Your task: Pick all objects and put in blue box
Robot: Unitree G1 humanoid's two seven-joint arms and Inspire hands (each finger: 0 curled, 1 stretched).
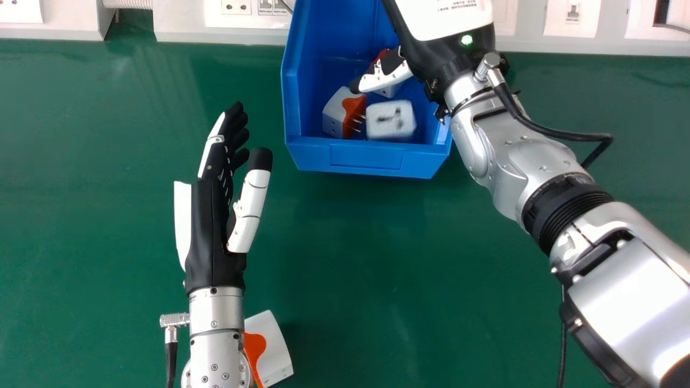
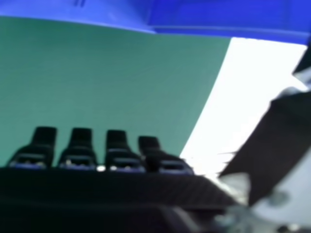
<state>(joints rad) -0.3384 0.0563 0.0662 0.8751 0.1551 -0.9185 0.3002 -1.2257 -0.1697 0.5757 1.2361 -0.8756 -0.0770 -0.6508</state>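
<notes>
My right hand [image 1: 385,80] is over the right side of the blue box [image 1: 366,157], its thumb above the box's inside. In the right hand view my right hand [image 2: 116,153] is open, with nothing between fingers and thumb, and the blue box [image 2: 218,19] shows beyond it. A white-and-orange plug [image 1: 334,114] with metal pins lies in the box beside a blurred white plug [image 1: 391,119]; another, partly hidden, is behind the thumb. My left hand [image 1: 210,231] is open and empty over the table. One white-and-orange plug [image 1: 275,350] lies against my left forearm's edge, partly covered by it.
The green table [image 1: 377,269] extends around the box. White trunking with wall sockets [image 1: 235,7] runs along the back edge. My right forearm crosses the right side, with a black cable [image 1: 571,136] looping off it.
</notes>
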